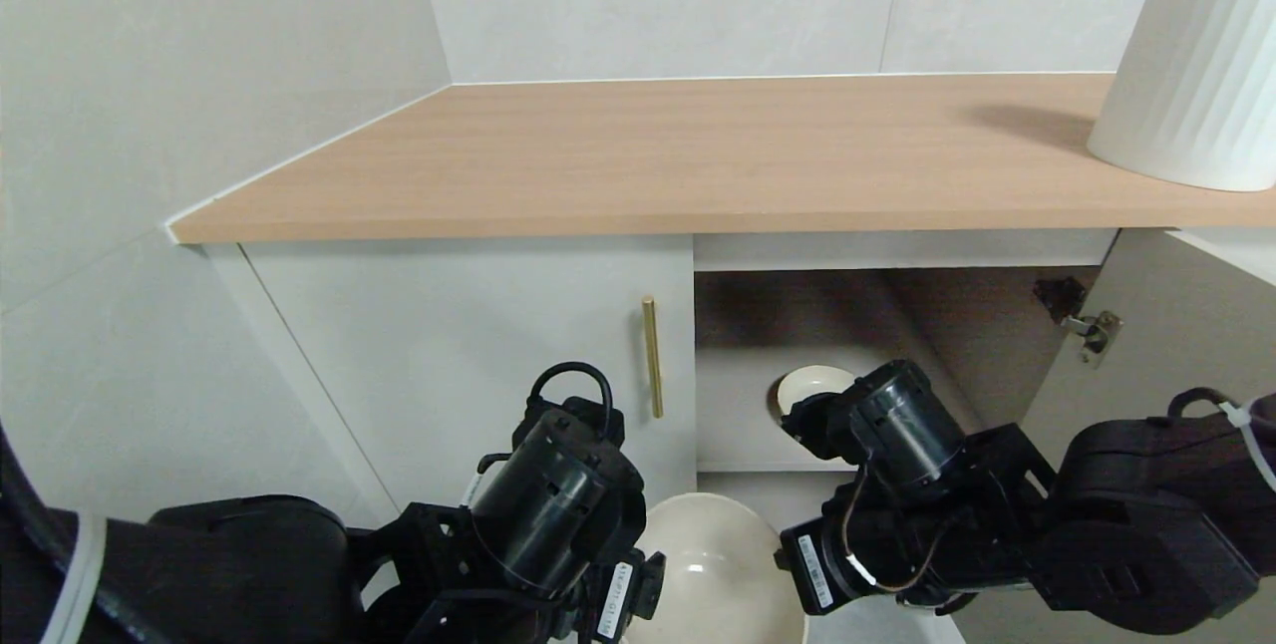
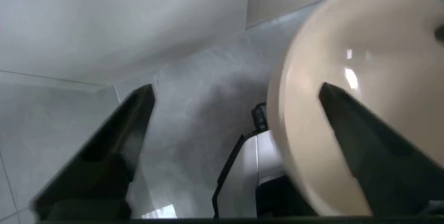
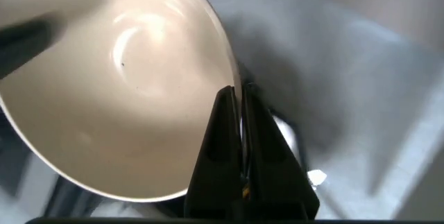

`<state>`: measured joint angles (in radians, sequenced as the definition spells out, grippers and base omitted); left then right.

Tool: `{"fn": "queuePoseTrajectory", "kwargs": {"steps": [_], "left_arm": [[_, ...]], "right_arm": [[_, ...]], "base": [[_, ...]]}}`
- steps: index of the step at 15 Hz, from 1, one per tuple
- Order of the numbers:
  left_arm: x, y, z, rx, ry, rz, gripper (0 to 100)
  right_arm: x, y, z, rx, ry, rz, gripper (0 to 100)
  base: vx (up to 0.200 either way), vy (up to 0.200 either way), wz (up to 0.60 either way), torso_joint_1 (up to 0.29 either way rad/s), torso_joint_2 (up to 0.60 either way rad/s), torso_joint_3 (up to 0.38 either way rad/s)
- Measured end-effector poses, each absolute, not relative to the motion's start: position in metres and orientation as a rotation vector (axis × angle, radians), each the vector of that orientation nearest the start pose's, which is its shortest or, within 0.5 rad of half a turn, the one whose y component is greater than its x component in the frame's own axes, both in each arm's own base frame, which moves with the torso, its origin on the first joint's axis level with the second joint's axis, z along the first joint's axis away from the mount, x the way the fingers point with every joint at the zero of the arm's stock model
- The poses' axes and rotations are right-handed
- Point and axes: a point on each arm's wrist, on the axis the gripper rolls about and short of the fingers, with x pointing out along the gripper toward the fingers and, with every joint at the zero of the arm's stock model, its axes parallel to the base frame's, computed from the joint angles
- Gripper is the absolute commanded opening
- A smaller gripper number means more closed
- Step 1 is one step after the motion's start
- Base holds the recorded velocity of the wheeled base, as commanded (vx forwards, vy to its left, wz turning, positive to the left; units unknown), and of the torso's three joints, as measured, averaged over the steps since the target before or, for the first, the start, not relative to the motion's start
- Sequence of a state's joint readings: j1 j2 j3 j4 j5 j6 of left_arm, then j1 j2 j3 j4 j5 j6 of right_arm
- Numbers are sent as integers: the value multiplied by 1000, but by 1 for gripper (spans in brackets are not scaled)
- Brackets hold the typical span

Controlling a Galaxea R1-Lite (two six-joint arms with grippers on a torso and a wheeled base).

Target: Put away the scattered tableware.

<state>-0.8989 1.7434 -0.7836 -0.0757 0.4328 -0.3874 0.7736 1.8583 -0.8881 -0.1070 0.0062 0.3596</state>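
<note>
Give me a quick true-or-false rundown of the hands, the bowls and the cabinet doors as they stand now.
1. The right hand is shut on the rim of the cream bowl. True.
2. The left hand is clamped on that bowl too. False: its fingers are spread wide, with one reaching across the bowl's inside and not gripping it.
3. Both cabinet doors are closed. False: the right door is swung open. Only the left door, the one with the gold handle, is closed.
4. A second bowl sits inside the open cabinet. True.
</note>
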Motion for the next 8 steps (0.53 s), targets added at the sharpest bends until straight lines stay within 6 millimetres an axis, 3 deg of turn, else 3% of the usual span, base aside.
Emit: {"fn": "queuePoseTrajectory", "kwargs": {"steps": [5, 8], "left_arm": [[180, -211, 118, 181, 763, -288, 100], [180, -211, 119, 179, 761, -288, 100]], "right_arm": [[265, 201, 94, 105, 803, 336, 0], [303, 165, 95, 261, 729, 165, 0]], "base": [[0, 0, 0, 0, 0, 0], [0, 0, 0, 0, 0, 0]]}}
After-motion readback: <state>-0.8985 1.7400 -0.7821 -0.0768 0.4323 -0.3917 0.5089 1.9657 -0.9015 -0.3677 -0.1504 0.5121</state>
